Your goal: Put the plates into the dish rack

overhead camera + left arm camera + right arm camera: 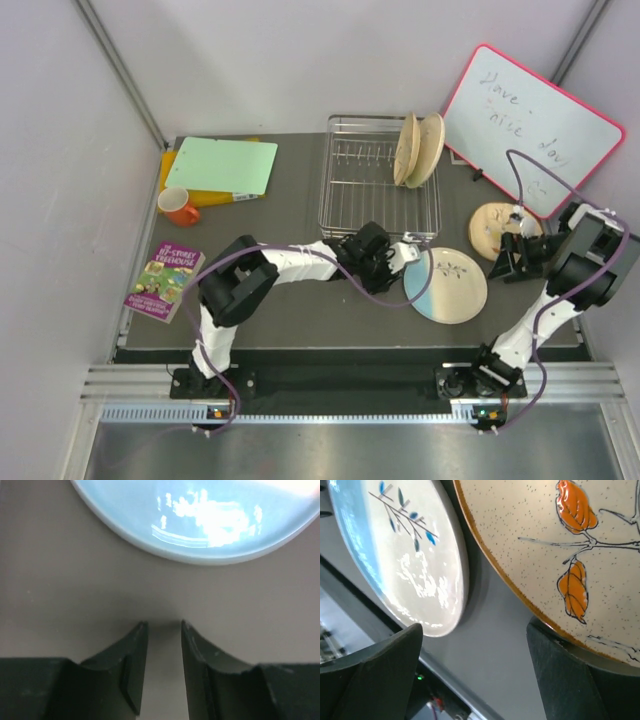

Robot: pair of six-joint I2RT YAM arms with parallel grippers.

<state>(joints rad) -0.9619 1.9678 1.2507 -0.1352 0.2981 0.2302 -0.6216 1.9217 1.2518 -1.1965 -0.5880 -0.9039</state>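
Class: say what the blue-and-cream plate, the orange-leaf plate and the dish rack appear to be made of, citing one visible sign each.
Blue-and-cream plate: likely glazed ceramic, glossy; bright glare patches. Orange-leaf plate: probably glazed speckled stoneware; dark flecks, brown rim. Dish rack: chromed metal wire; thin shiny rods.

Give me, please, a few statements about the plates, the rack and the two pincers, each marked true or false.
1. Two plates stand on edge in the dish rack. True.
2. The left pincer grips the blue and cream plate. False: that plate lies flat on the table, just ahead of the fingertips, and the pincer holds nothing.
3. The right pincer is open, with one finger at the rim of the orange-leaf plate. True.
4. The orange mug sits inside the rack. False: it stands on the table at the far left, beside the green folder.
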